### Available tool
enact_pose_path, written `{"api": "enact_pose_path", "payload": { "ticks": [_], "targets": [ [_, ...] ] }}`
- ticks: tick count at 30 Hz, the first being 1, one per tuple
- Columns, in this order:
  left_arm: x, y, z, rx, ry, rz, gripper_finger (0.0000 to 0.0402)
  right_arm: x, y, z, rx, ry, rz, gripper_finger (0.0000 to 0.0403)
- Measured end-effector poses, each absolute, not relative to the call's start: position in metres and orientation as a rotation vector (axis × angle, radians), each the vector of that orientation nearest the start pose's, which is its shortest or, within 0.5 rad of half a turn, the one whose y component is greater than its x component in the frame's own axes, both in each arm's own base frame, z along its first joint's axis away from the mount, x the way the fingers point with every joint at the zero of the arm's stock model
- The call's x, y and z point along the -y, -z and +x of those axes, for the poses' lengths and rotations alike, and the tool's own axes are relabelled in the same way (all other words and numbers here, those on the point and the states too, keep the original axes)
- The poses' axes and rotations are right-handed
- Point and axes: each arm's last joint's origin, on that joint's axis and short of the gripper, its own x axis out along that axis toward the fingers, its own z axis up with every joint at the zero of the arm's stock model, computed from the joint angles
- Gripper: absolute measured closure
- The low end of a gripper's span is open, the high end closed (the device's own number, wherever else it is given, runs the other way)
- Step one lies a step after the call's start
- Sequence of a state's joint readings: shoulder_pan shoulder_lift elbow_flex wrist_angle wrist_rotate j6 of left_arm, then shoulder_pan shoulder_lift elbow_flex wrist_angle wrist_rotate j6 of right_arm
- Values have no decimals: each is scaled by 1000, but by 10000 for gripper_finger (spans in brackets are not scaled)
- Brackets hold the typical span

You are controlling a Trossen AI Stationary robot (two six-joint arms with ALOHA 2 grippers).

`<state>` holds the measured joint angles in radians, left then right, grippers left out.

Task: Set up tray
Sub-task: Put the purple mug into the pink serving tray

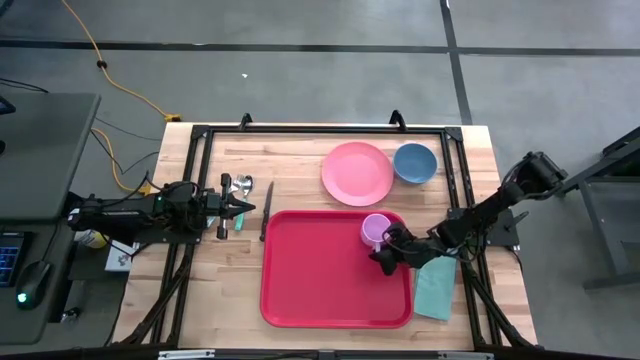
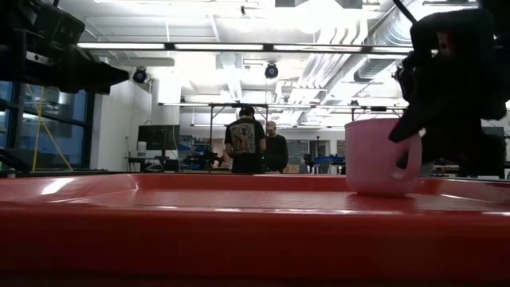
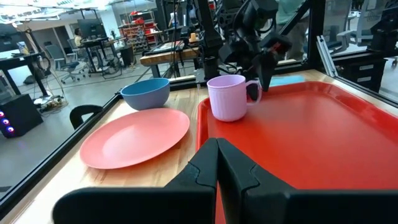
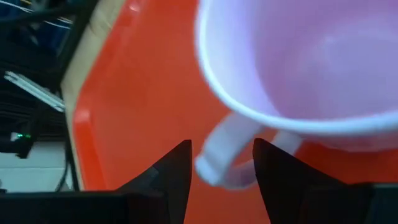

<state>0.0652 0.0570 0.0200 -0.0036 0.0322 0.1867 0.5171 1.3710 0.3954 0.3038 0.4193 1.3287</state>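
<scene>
- Pink mug [image 4: 298,62] stands upright at the red tray's [image 1: 320,290] two o'clock corner.
- Right gripper [image 4: 221,165] straddles its handle [image 4: 233,149], released.
- Left gripper [image 1: 240,208], clenched, waits at nine o'clock.

Your high camera looked straight down over the whole table. Your low camera sat level at the tray [image 2: 239,231] rim, facing the room. Your left wrist camera looked across the tray; your right sat close above the mug [image 4: 298,62], which all four shared.
</scene>
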Motion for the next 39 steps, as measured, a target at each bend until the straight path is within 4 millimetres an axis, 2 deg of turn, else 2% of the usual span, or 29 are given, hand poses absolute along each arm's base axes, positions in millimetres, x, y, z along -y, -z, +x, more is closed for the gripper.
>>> {"api": "enact_pose_path", "payload": {
  "ticks": [6, 16, 27, 39],
  "targets": [
    [-6, -166, 100, -44, -29, 185, 364, -97, -148, 200, -503, 325, 957, 253],
    [-6, -166, 100, -44, -29, 184, 364, -78, -160, 180, -602, 392, 941, 253],
    [-6, -165, 100, -46, -37, 186, 364, -60, -158, 167, -739, 490, 968, 253],
    [-6, -165, 100, -51, -46, 187, 364, -53, -156, 166, -761, 532, 951, 253]
  ]
}}
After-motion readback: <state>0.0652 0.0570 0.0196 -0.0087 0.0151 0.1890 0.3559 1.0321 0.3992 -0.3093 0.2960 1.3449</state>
